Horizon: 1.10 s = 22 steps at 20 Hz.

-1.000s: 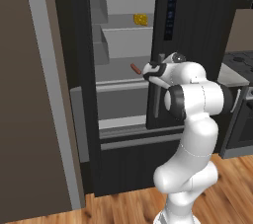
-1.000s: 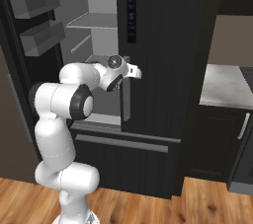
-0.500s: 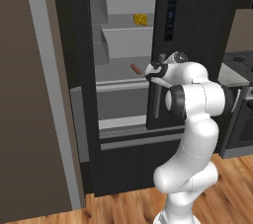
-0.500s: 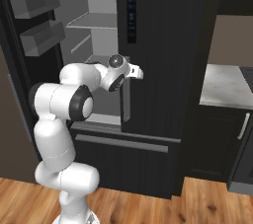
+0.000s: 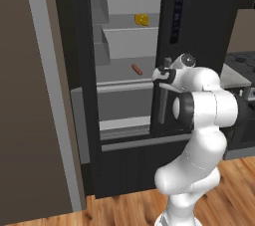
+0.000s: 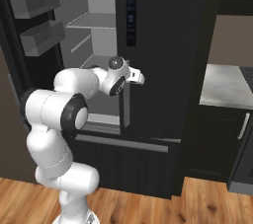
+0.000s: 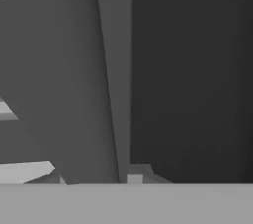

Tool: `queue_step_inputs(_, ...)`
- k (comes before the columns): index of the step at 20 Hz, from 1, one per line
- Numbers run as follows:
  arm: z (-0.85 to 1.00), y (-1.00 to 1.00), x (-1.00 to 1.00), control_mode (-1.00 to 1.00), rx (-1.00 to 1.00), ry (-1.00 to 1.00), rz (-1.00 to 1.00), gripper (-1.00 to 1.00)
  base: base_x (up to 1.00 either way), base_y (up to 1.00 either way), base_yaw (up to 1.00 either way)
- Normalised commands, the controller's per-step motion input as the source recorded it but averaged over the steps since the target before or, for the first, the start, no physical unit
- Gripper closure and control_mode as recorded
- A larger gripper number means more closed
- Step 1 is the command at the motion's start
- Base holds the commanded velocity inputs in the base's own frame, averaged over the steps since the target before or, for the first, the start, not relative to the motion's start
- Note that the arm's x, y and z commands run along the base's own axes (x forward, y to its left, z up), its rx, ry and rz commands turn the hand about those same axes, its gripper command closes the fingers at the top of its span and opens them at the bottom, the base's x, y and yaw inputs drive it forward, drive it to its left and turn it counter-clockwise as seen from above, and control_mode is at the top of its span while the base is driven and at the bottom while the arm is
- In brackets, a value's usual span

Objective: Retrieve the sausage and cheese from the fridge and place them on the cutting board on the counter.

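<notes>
Gripper (image 5: 160, 74): at the inner edge of the fridge's slightly open right-hand door, level with the shelf that carries the sausage; whether the jaws stand open or closed cannot be told, the tips being too small and dark against the door.
Change since a second ago: the hand and wrist sit in nearly the same place by the door edge; base unmoved; the right door has begun to swing open; sausage and cheese lie where they lay.
Door handle (image 5: 163, 103): long grey vertical bar on the right door, just below and beside the gripper; in the hand view (image 7: 114, 77) it runs as a pale strip up the middle, very close.
Fridge (image 5: 199, 16): black front, left door swung wide, light grey interior exposed.
Open room: the gap between the left door's bins and the right door's edge gives onto the shelves; the arm's lower links stand in front of the lower drawer.
Sausage (image 5: 136, 69): reddish-brown, lying aslant on the middle shelf, left of the gripper, apart from it.
Cheese (image 5: 141, 19): yellow chunk on the upper shelf, towards the right.
Door bins (image 6: 35, 2): two grey bins on the open left door, one above the other.
Counter (image 6: 225, 86): marbled top to the right of the fridge, over black cabinets.
Floor (image 6: 207, 203): wood planks.
</notes>
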Motion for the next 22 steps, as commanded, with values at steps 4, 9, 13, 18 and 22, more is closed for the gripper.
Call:
queue_step_inputs(4,0.08,-0.65,-0.92,-1.00,0.02,0.03,0.00,1.00,0.00,0.00,0.00)
queue_step_inputs(9,0.13,-0.80,-0.99,-1.00,0.00,0.02,0.00,1.00,0.00,0.00,0.00)
queue_step_inputs(13,0.14,-0.87,-1.00,-1.00,0.00,0.01,0.00,1.00,0.00,0.00,0.00)
queue_step_inputs(18,0.16,-0.77,-0.93,-1.00,0.00,0.01,0.00,1.00,0.00,0.00,0.00)
queue_step_inputs(22,0.26,-0.02,-0.80,-1.00,0.03,0.03,-0.04,1.00,0.00,0.00,0.00)
